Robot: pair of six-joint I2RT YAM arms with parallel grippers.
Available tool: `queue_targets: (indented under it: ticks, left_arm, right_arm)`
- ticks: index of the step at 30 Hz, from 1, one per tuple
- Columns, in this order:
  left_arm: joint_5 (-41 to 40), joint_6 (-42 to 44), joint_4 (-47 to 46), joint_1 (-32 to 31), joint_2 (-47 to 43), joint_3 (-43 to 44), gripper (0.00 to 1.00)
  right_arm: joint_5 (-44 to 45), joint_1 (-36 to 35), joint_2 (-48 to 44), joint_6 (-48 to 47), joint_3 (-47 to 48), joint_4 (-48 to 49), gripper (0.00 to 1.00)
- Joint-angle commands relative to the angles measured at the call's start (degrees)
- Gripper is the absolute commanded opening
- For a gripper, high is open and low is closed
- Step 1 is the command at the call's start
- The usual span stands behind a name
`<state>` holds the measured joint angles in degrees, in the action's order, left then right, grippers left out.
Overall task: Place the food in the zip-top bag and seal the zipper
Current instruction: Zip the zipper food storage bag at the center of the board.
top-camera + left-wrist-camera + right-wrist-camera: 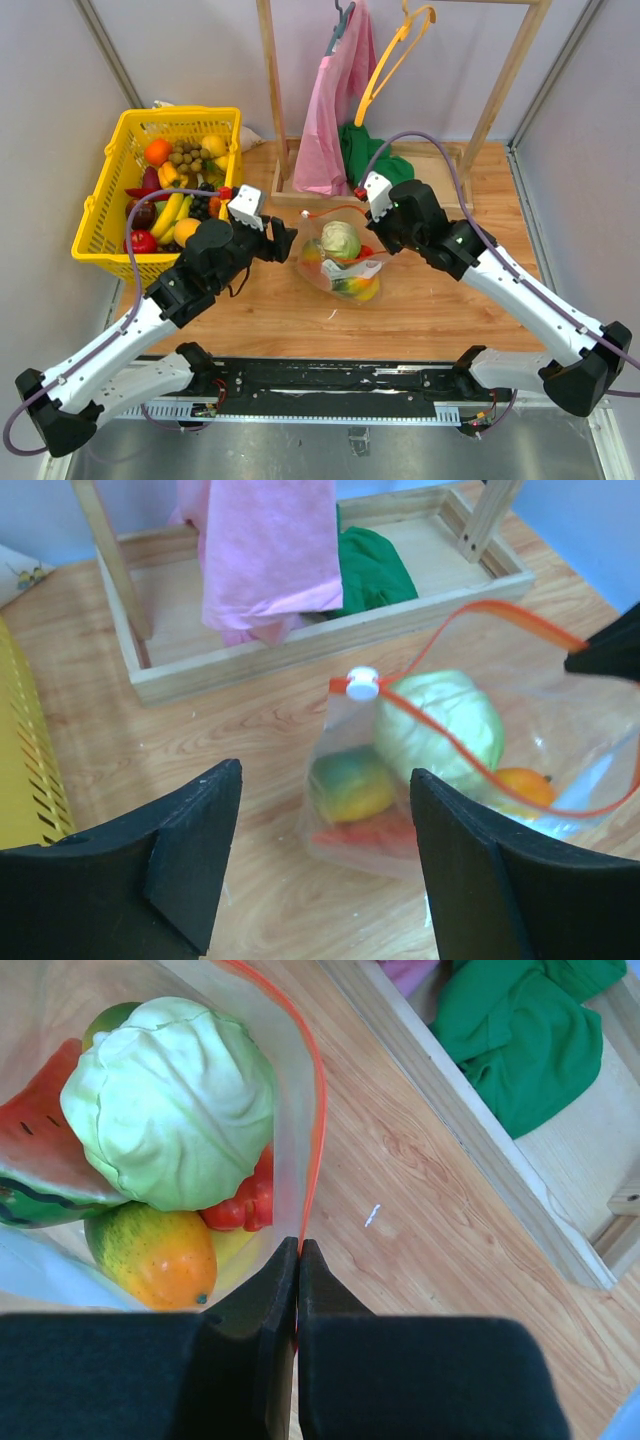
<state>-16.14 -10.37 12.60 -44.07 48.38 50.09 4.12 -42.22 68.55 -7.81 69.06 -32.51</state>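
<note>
The clear zip-top bag (345, 262) lies mid-table with food inside: a pale green cabbage (170, 1100), a mango (155, 1255), a watermelon slice (30, 1160) and a red pepper (245, 1200). Its red-orange zipper (470, 760) is parted, with a white slider (362, 683) at the left end. My right gripper (298, 1250) is shut on the zipper strip (315, 1140) at the bag's right end. My left gripper (325, 810) is open and empty, just left of the bag (400, 780), its fingers (190, 850) above the table.
A yellow basket (110, 195) with several more toy fruits stands at the back left. A wooden rack base (300, 195) behind the bag holds green cloth; a pink garment (335, 110) and a yellow hanger (395, 55) hang above.
</note>
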Motion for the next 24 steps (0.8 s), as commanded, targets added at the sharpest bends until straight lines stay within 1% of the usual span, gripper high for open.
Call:
queue_targets:
  ticks: [1,3,6,8,11,15,17,20,24]
  left_arm:
    - [9.8,10.3,-12.3,2.9,-3.0,-6.7,0.73]
    - [14.0,11.4,-15.2,4.6,-3.2,-9.2,0.73]
    - [20.1,12.7,-18.2,7.9,-2.0,-11.4,0.8]
    - [27.1,14.5,-20.4,10.5,-1.2,-12.8,0.83]
    - [37.4,17.3,-23.9,15.0,0.5,-14.2,0.84]
    - [48.1,22.4,-28.8,18.4,3.7,-15.7,0.84]
    - [52.8,25.0,-29.2,19.4,6.3,-15.0,0.82]
    - [57.7,28.6,-26.3,19.7,10.6,-12.1,0.81]
    - [66.5,32.1,-23.8,19.7,14.1,-9.6,0.78]
  right_arm:
    - [2.8,0.6,-0.9,-2.2,2.7,-2.3,0.01]
    - [2.5,0.6,-1.6,-2.4,2.9,-2.1,0.01]
    - [2.3,0.6,-2.4,-2.8,3.1,-2.2,0.01]
    - [1.8,0.6,-2.7,-2.9,3.1,-2.1,0.01]
    - [0.9,0.6,-3.0,-3.1,2.8,-1.9,0.01]
    - [-0.2,0.6,-3.5,-3.3,2.3,-1.5,0.01]
    - [-0.4,0.6,-3.7,-3.3,2.2,-1.4,0.01]
    - [-0.8,0.6,-3.7,-3.3,2.1,-1.4,0.01]
    - [-0.6,0.6,-3.9,-3.4,2.0,-1.2,0.01]
